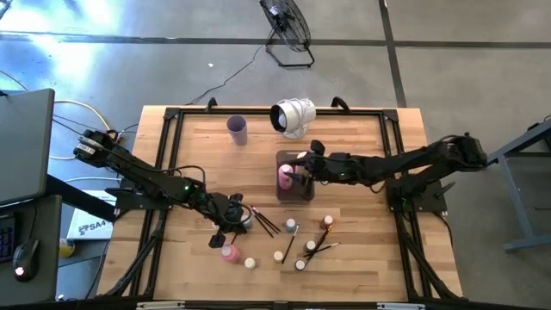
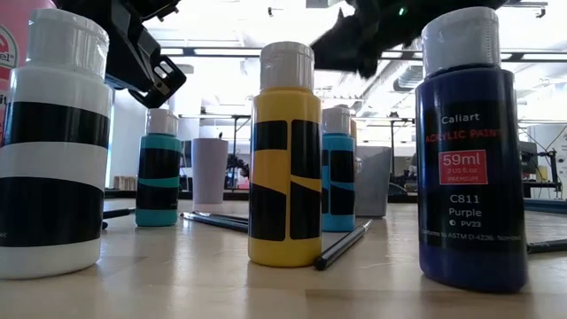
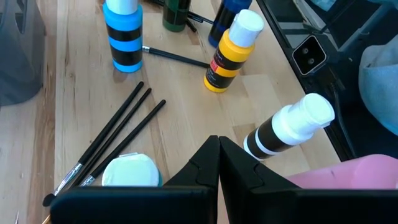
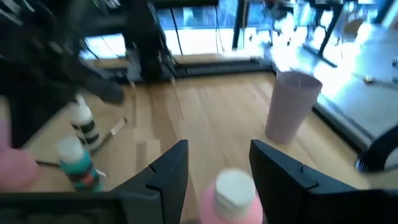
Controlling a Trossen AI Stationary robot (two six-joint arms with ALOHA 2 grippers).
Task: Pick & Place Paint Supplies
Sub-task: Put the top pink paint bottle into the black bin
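A pink paint bottle with a white cap stands upright in the clear grey tray at the table's middle. My right gripper hovers over it, open, one finger on either side of the cap with a gap to each. My left gripper is shut and holds nothing, above the near-left group: a second pink bottle, a black-and-white bottle, a white-capped teal bottle and three dark brushes. Several small bottles and brushes stand or lie on the near middle of the table.
A lilac cup stands near the far edge, and a white domed object lies to its right. The low view shows yellow, purple and teal bottles close together. Black frame rails border the table.
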